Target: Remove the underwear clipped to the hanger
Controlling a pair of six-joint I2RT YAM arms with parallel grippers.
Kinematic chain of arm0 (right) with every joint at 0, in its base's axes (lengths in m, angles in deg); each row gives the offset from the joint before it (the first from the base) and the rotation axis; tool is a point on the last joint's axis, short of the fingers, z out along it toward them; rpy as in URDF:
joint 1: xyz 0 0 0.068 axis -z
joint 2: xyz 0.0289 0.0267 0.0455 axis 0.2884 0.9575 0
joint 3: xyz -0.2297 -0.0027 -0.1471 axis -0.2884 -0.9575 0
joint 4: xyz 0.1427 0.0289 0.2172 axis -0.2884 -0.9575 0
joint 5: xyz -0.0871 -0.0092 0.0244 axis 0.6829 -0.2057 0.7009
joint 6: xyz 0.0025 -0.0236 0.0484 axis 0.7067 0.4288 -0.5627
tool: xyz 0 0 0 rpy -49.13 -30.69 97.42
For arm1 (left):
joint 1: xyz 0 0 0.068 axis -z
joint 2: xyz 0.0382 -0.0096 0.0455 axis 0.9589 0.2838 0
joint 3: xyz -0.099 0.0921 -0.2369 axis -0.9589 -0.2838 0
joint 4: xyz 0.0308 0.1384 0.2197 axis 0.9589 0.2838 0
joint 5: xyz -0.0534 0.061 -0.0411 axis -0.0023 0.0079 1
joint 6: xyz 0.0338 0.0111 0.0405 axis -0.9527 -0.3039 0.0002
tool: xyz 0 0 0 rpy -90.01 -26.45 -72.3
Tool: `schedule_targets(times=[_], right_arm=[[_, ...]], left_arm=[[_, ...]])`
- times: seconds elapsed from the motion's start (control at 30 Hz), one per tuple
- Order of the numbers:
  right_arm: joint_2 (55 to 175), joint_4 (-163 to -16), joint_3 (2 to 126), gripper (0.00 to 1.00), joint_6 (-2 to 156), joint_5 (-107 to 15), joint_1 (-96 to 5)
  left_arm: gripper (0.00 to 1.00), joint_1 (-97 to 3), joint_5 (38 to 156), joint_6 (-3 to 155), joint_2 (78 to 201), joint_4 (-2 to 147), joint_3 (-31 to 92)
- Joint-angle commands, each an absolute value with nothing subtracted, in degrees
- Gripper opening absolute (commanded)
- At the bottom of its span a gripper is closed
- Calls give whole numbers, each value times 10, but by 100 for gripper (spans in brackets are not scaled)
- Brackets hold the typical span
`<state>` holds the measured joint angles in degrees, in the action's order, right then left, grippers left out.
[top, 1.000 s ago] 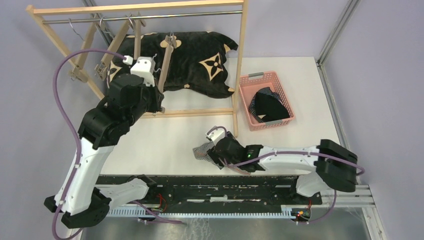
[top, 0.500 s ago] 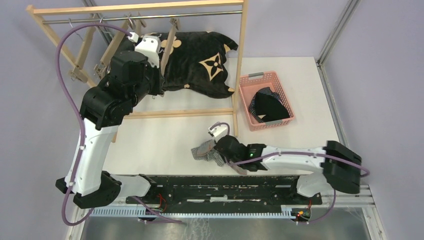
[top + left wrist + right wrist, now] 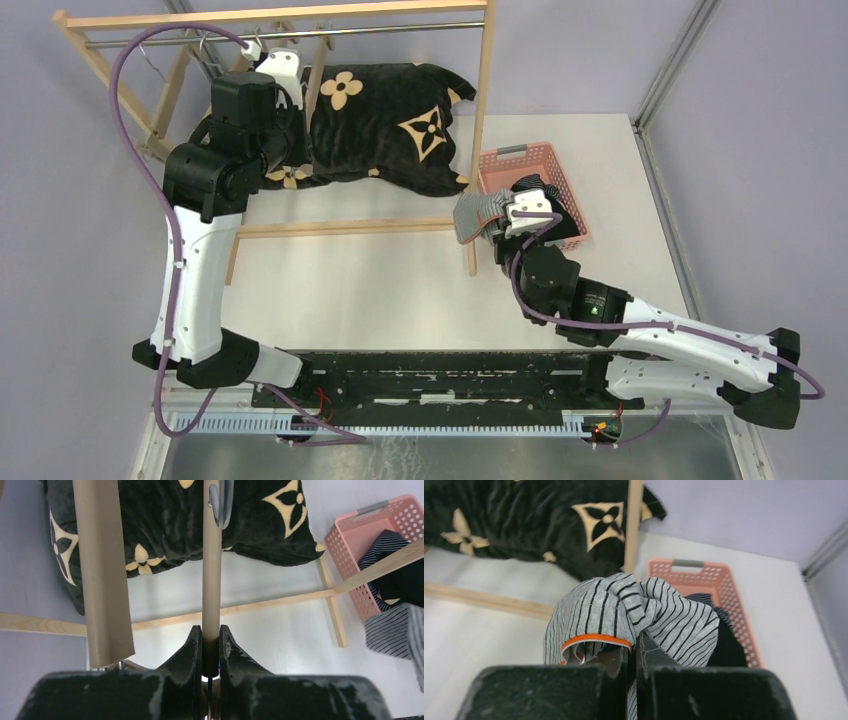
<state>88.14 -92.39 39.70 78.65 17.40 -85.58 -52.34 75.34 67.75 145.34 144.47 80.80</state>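
Note:
My right gripper (image 3: 633, 652) is shut on the grey-white striped underwear (image 3: 624, 610), which has an orange waistband. It holds the bunched underwear (image 3: 472, 216) in the air just left of the pink basket (image 3: 515, 153). The navy striped underwear (image 3: 384, 545) and the black underwear (image 3: 406, 582) lie inside that basket. My left gripper (image 3: 211, 636) is shut on the lower end of a bare wooden hanger bar (image 3: 211, 580), up by the rack's metal rail (image 3: 380, 30). A metal hook (image 3: 222, 500) shows at the bar's top. No cloth hangs on this bar.
A second wooden hanger bar (image 3: 102, 570) hangs close to the left of the held one. The black cushion with tan flower marks (image 3: 390, 120) lies under the wooden rack (image 3: 478, 150). The rack's right post stands partly hidden behind the held underwear.
The right arm has shut on the grey striped underwear at the table's front, lifted it and carried it back right beside the basket. The left arm has risen toward the rail with the hanger.

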Motion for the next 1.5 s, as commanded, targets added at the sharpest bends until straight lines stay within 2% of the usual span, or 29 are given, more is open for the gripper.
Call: schedule_targets(times=[0.0, 0.3, 0.47, 0.77, 1.13, 1.47], right_arm=[[874, -819, 425, 1, 918, 267, -830], [907, -855, 434, 1, 877, 160, -659], [959, -854, 431, 1, 853, 112, -603], [1029, -844, 421, 1, 809, 50, -539], [1054, -836, 414, 1, 782, 11, -504], [1069, -833, 394, 1, 763, 5, -456]], left_arm=[[3, -530, 785, 656, 1444, 1394, 840], [3, -531, 787, 660, 1421, 1354, 827], [3, -531, 781, 664, 1404, 1333, 815], [3, -532, 770, 663, 1437, 1326, 836], [3, -553, 768, 661, 1462, 1304, 828], [3, -598, 817, 665, 1504, 1292, 825]])
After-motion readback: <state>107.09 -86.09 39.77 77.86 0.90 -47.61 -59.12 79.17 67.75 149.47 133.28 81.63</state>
